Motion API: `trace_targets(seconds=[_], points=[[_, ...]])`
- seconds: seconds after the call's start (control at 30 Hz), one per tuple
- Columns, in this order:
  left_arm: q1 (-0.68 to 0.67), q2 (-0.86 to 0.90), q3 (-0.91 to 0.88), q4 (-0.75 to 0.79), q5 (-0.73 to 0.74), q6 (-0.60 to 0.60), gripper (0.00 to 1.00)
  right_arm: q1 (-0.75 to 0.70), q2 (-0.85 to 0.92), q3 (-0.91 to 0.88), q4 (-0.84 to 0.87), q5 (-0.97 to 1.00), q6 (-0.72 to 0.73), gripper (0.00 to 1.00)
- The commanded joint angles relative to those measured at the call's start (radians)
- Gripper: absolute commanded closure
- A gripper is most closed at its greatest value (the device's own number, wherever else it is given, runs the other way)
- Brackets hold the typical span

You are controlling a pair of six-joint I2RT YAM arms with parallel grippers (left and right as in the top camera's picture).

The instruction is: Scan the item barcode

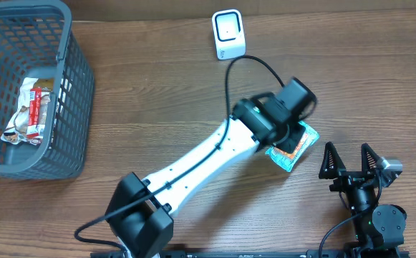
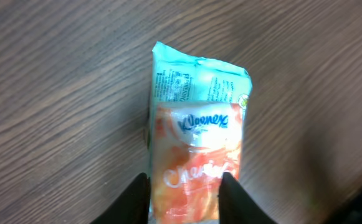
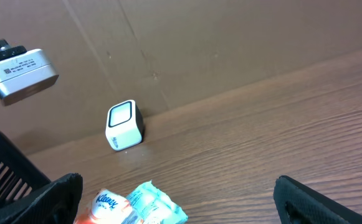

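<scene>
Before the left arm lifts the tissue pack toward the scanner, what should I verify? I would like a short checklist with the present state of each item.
1. Left gripper closed on both long edges of the Kleenex tissue pack: not ok; it is part open above the pack.
2. Pack lifted off the table: not ok; it lies flat on the wood.
3. Position of the barcode known: cannot tell; none shows on the upper face.
4. Scanner standing, with nothing in front of its window: ok.
5. Right gripper open and apart from the pack: ok.
</scene>
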Motion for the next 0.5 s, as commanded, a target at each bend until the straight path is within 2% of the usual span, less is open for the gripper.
trace_targets(seconds=[0.0, 0.1, 0.2, 0.33, 0.47], points=[[0.076, 0.021, -0.003, -0.002, 0.229, 0.085, 0.68, -0.005, -0.009, -0.01, 0.007, -0.006, -0.003, 0.0], [0.108, 0.036, -0.004, -0.011, 0.365, 0.159, 0.67, -0.005, -0.009, -0.01, 0.007, -0.006, -0.003, 0.0], [0.113, 0.058, -0.004, -0.017, 0.369, 0.188, 0.69, -0.005, -0.009, -0.01, 0.007, -0.006, -0.003, 0.0], [0.112, 0.104, -0.004, -0.018, 0.369, 0.204, 0.77, -0.005, -0.009, -0.01, 0.007, -0.006, -0.003, 0.0], [0.111, 0.149, -0.004, -0.018, 0.436, 0.222, 0.85, -0.005, -0.009, -0.01, 0.007, -0.006, -0.003, 0.0]])
